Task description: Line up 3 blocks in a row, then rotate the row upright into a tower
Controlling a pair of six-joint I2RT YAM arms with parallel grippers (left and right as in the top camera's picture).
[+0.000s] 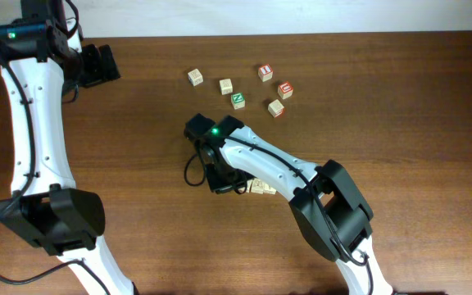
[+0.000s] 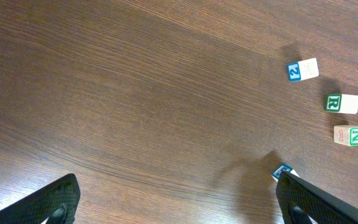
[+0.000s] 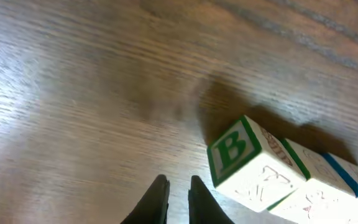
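Three pale-wood blocks (image 1: 260, 187) lie side by side mid-table, partly under my right arm. In the right wrist view the nearest block (image 3: 253, 163) shows a green B on its side and a faintly marked tan top. Its neighbour (image 3: 331, 186) has a green edge. My right gripper (image 1: 233, 188) (image 3: 176, 182) is low over the table just left of the B block. Its fingers are almost together with nothing between them. A block with a blue-printed face (image 2: 303, 69) lies in the back group. My left gripper (image 1: 109, 65) (image 2: 176, 190) is wide open and holds nothing, at the back left.
Several more cubes lie in a loose group at the back: two tan ones (image 1: 195, 76) (image 1: 226, 86), a green-letter cube (image 1: 238, 100) (image 2: 350, 135), a red-printed one (image 1: 265, 72), a red-striped one (image 1: 284, 90) and another tan one (image 1: 275, 107). The table's far edge (image 1: 301, 33) runs behind them.
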